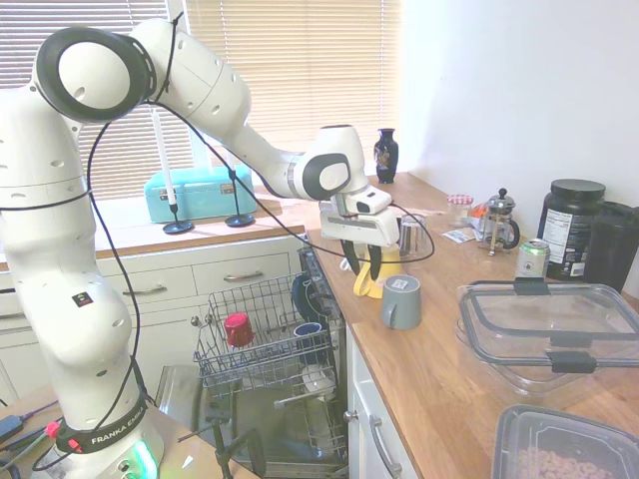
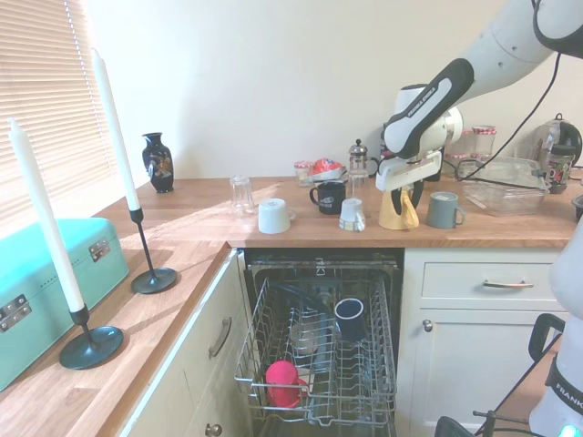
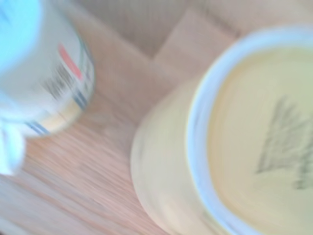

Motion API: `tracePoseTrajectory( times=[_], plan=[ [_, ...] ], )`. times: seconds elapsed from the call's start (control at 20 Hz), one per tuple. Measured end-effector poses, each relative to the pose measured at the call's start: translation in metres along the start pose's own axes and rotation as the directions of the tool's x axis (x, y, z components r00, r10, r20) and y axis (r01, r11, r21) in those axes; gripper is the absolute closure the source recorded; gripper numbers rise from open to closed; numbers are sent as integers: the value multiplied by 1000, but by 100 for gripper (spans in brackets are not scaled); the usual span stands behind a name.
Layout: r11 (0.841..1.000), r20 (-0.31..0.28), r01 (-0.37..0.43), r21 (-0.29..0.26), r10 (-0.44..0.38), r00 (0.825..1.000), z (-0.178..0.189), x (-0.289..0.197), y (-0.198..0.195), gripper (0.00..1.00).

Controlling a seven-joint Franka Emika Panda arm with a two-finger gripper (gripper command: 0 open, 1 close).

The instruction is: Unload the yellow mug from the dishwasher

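Note:
The yellow mug stands on the wooden counter, beside a grey mug. My gripper hangs right over the yellow mug, its dark fingers apart and reaching down at the mug's top. The wrist view shows the yellow mug blurred and very close, with its printed underside and white foot ring facing up. Below the counter, the dishwasher is open with its wire rack pulled out.
The rack holds a red cup and a dark mug. A white mug, a glass, a French press, a can, a black tub and plastic boxes crowd the counter.

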State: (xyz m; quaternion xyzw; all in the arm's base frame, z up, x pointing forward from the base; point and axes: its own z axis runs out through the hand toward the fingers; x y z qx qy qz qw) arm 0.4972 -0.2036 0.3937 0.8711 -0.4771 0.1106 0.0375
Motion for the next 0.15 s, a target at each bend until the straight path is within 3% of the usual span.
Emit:
tracePoseTrajectory(
  times=[0.15],
  plan=[
    [1000,-17,-3,27,4,1000,-28,-18,-2,0]
  ],
)
